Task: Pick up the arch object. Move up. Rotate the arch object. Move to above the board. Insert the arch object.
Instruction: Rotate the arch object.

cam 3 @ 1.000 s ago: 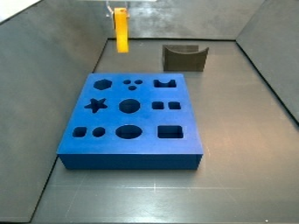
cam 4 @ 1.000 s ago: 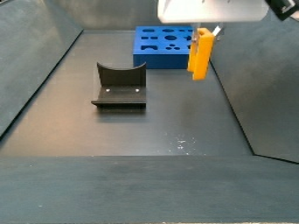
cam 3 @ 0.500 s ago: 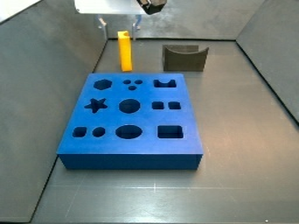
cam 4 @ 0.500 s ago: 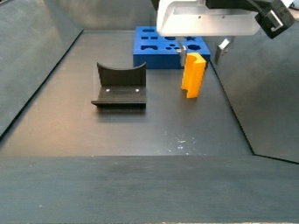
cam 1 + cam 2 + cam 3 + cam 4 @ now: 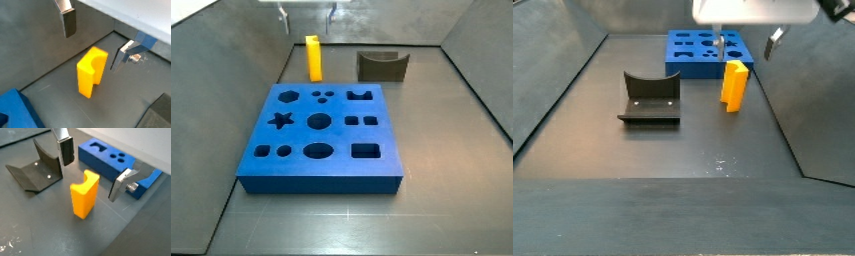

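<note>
Both wrist views show the gripper [image 5: 90, 172] fingers [image 5: 67, 151] spread clear above the upright arch object [image 5: 83, 193].

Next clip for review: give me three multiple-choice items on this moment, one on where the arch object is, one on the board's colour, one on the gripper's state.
1. Where is the arch object?
A. Seated in a hole of the board
B. Standing upright on the floor beside the board
C. Lying on top of the fixture

2. What colour is the board?
A. Blue
B. Red
C. Green

3. What is the state of the gripper?
A. Shut on the arch object
B. Shut on nothing
C. Open, above the arch object

Answers:
1 B: both side views show it on end on the floor, clear of the board and apart from the fixture.
2 A: the slab is blue in every view.
3 C: in both wrist views the fingers stand apart, not touching the yellow piece.
</note>
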You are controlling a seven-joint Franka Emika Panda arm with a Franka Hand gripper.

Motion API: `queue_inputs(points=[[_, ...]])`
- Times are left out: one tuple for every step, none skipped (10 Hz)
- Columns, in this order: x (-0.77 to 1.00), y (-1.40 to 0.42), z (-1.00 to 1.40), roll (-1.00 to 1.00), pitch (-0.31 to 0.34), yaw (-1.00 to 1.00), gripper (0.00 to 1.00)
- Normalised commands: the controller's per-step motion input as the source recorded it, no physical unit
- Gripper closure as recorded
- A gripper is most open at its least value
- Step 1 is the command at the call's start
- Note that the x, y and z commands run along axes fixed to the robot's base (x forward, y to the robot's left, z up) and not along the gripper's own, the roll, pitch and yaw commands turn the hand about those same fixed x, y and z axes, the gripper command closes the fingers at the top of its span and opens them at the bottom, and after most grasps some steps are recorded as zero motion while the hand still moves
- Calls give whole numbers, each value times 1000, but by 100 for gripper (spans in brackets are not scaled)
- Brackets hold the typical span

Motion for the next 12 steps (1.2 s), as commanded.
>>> queue_inputs(points=[[-14, 13, 260, 41, 39, -9, 0], [0, 0, 0, 0, 0, -1000, 0], [14, 0, -70, 0, -1, -1000, 0], [20, 4, -55, -2, -3, -1000, 0], [24, 7, -40, -2, -4, -1000, 0], [25, 9, -38, -2, -4, -1000, 0], [25, 10, -36, -2, -5, -1000, 0], [25, 11, -35, -3, -5, -1000, 0], [25, 12, -35, -3, -5, -1000, 0], [25, 12, -34, -3, -6, -1000, 0], [26, 12, -34, -3, -6, -1000, 0], [25, 13, -34, -3, -7, -1000, 0]])
